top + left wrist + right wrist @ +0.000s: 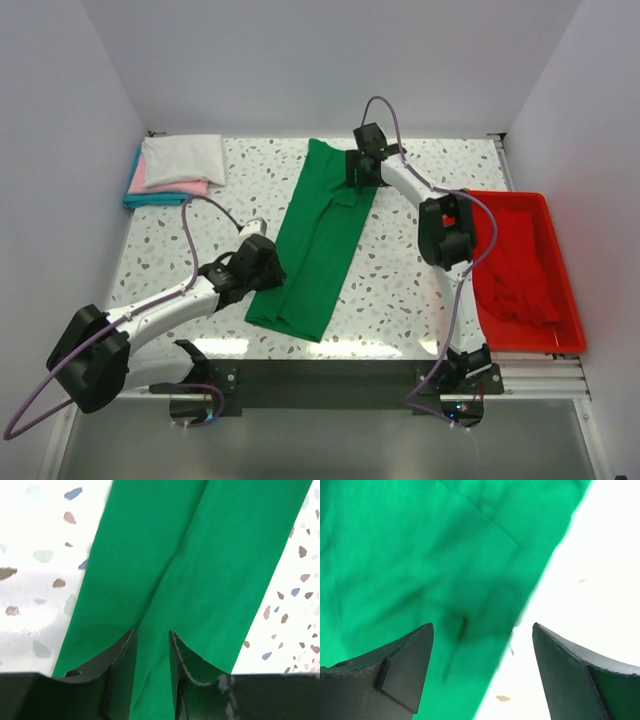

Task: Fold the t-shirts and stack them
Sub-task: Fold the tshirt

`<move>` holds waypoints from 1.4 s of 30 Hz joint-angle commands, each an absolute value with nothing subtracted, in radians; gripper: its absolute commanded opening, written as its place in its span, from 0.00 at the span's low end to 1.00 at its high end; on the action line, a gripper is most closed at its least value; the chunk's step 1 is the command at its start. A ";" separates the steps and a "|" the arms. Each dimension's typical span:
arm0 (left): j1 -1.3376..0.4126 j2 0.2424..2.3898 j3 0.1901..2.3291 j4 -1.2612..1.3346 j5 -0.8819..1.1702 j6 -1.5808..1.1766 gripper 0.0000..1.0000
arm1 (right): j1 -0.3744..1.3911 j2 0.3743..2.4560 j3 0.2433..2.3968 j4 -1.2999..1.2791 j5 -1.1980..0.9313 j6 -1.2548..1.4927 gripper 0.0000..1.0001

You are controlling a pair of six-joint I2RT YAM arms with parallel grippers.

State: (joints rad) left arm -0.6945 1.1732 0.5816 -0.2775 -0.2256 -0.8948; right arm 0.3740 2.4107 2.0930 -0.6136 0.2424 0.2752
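A bright green t-shirt (320,250) lies on the speckled table as a long narrow strip, running from far centre to near centre-left. My left gripper (268,268) is at the strip's near left edge. In the left wrist view its jaws (151,631) stand a little apart over the green cloth (200,555), and a crease runs up from the gap. My right gripper (358,172) hovers over the far end, wide open (482,625) and straddling the cloth's (420,555) right edge, with nothing in it. Folded white (185,158), pink (175,186) and teal (150,198) shirts are stacked at the far left.
A red plastic tray (510,196) with crumpled red cloth (520,280) in it stands along the table's right side. White walls close in the table at the back and on both sides. The right arm's cable loops above the far end of the shirt.
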 commanded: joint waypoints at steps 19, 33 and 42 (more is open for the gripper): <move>-0.689 1.247 0.597 -0.206 -0.227 -0.761 0.54 | 0.661 1.622 1.160 -0.365 0.308 0.500 0.78; -0.660 1.281 0.566 -0.141 -0.083 -0.698 0.46 | 1.175 1.425 0.848 -0.262 0.459 0.762 0.64; -0.661 1.301 0.571 -0.124 -0.008 -0.664 0.40 | 1.298 1.454 0.812 -0.245 0.499 0.841 0.63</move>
State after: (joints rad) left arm -0.6670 1.2892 0.5739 -0.1730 -0.0563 -0.7071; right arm 1.2770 1.4528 0.8265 -0.2996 0.4297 0.7788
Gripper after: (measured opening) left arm 0.404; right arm 0.630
